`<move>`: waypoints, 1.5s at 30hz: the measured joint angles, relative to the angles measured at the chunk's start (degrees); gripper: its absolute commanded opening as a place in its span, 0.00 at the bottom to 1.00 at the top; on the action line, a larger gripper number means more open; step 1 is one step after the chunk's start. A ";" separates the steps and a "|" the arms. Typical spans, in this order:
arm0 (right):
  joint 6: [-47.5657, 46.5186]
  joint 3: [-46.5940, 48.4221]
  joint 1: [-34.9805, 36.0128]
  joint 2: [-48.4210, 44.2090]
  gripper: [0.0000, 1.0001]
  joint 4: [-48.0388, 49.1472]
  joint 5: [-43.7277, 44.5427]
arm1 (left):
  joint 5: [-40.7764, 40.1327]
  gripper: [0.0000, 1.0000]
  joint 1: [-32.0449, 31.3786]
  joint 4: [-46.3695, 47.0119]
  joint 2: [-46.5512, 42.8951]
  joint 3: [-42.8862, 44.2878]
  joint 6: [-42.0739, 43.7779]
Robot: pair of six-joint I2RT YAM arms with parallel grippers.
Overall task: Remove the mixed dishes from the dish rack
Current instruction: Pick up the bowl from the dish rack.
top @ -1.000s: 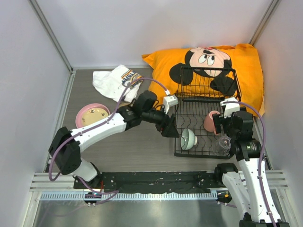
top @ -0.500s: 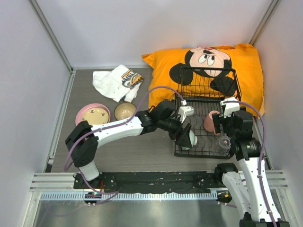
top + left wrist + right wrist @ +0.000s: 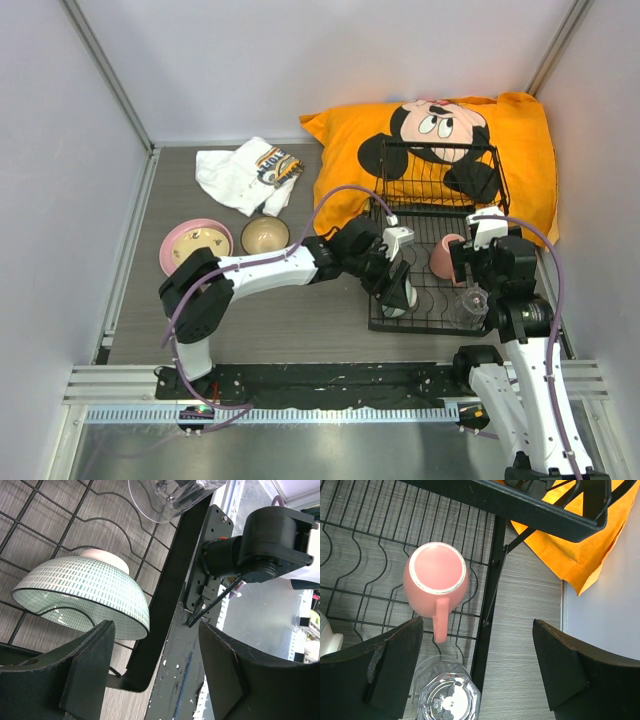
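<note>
Left tool (image 3: 155, 655) advanced, green bowl (image 3: 85, 587) just ahead

We get bright, even light from overhead, and shadows under the dish rack (image 3: 425, 328) are soft and faint. Inside the rack, the small clear glass (image 3: 175, 495) catches white glare in the left wrist view. Both wrist views are sharp on the rack wires, while the near fingers (image 3: 385, 675) sit dark and slightly soft.

No text anywhere is clear enough to read.
</note>
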 measured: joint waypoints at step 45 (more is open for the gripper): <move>-0.44 -0.02 0.00 0.81 0.94 -0.02 -1.03 | -4.24 0.00 -1.73 2.49 3.41 0.44 -6.19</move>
